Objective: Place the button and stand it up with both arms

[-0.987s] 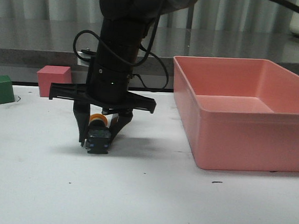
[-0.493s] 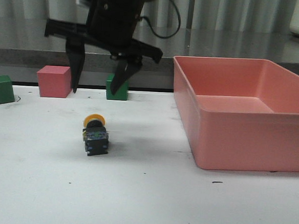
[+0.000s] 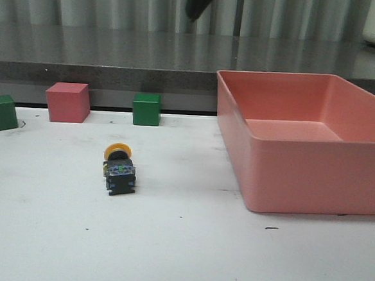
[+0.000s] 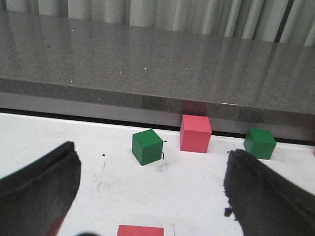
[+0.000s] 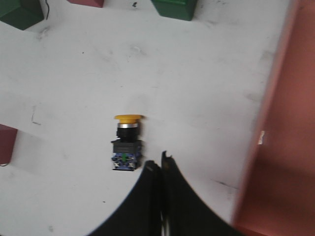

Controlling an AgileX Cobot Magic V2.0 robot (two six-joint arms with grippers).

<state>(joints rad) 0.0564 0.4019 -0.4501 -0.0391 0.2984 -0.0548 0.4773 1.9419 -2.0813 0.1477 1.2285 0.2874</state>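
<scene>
Seen from the front, the small push button with a yellow mushroom cap and black body (image 3: 119,169) lies on its side on the white counter (image 3: 180,243), left of the large pink plastic bin (image 3: 303,139), untouched. From the left wrist, the left pincer (image 4: 152,184) hangs spread wide above bare counter. From the right wrist, the right pincer (image 5: 161,164) is pressed together, high above the counter. To stand it, one pincer should probably pinch the body and tip the cap upward gently.
</scene>
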